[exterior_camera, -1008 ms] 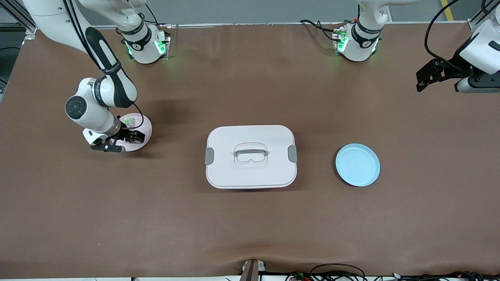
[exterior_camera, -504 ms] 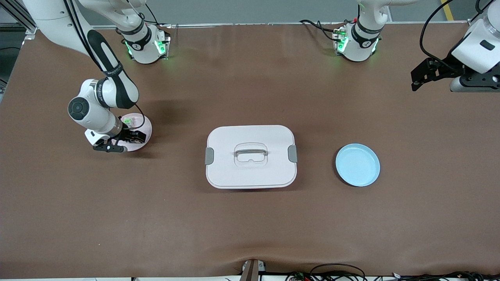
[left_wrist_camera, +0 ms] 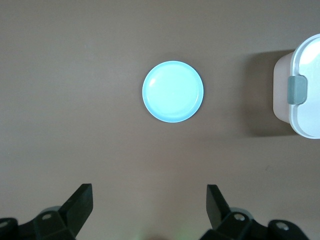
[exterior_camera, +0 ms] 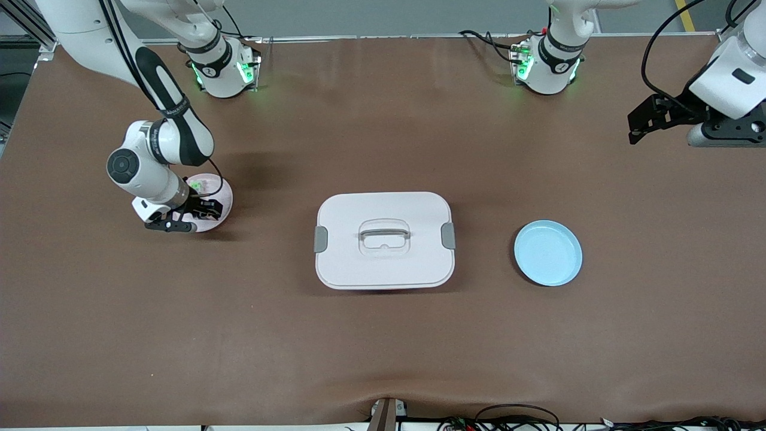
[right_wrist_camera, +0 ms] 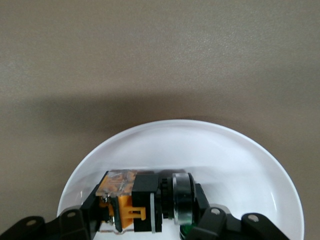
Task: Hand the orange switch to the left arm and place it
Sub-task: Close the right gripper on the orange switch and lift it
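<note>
Now clamped on the orange switch (right_wrist_camera: 131,200) in the pink plate (exterior_camera: 219,193) at frame left, the right hand (exterior_camera: 200,211) has closed, while the left hand (exterior_camera: 643,123), open, has stayed at frame right.

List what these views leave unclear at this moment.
- Front view: the orange switch is hidden under the right gripper on the pink plate.
- Right wrist view: the orange switch sits between the shut fingers, its lower part close to the frame edge.
- Front view: the green-and-white switch is too small for detail.
- Left wrist view: the box is cut off by the edge.
</note>
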Robot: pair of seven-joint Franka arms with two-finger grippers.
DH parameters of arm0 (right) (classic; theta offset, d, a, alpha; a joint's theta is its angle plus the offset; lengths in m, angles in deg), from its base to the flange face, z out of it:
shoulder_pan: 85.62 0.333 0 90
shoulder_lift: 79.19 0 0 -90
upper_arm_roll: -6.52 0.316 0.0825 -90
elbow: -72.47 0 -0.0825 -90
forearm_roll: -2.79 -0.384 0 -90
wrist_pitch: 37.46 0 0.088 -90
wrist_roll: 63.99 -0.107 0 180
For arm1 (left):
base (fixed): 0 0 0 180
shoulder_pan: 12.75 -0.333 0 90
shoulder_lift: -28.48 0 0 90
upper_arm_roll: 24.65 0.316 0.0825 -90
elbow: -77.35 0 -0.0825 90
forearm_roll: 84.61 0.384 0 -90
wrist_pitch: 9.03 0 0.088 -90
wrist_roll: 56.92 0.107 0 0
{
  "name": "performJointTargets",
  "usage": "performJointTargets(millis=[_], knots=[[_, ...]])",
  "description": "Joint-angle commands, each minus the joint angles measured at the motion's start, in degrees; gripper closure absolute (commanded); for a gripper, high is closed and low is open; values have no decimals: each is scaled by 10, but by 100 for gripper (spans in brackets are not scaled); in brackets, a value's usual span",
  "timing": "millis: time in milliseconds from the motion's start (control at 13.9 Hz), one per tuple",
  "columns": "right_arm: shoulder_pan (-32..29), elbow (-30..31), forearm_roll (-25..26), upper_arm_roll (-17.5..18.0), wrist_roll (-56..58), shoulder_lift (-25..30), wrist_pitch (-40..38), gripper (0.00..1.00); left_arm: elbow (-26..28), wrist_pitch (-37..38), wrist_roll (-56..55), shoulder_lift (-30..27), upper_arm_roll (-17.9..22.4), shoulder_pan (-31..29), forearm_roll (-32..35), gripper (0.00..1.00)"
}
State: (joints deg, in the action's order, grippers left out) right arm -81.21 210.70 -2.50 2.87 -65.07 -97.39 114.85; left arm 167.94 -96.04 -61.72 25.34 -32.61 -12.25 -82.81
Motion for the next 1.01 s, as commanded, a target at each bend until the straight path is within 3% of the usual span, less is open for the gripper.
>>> performJointTargets(millis=[0,216,504,648,936], knots=[[-4,5,-1,2,-4,20,-26,100,-7,-3,-1,2,-2,-5,-8,0],[-5,-36,-23,2,-31,56,-131,100,-6,-2,0,2,-2,-5,-8,0],[8,-113,-111,3,-119,78,-283,100,-7,0,1,-3,-1,-6,-8,0],[35,-141,-163,9,-217,97,-330,100,-5,1,0,-4,-1,-6,-8,0],[143,-266,-177,10,-528,89,-377,100,-3,6,0,-4,-4,0,-11,0]])
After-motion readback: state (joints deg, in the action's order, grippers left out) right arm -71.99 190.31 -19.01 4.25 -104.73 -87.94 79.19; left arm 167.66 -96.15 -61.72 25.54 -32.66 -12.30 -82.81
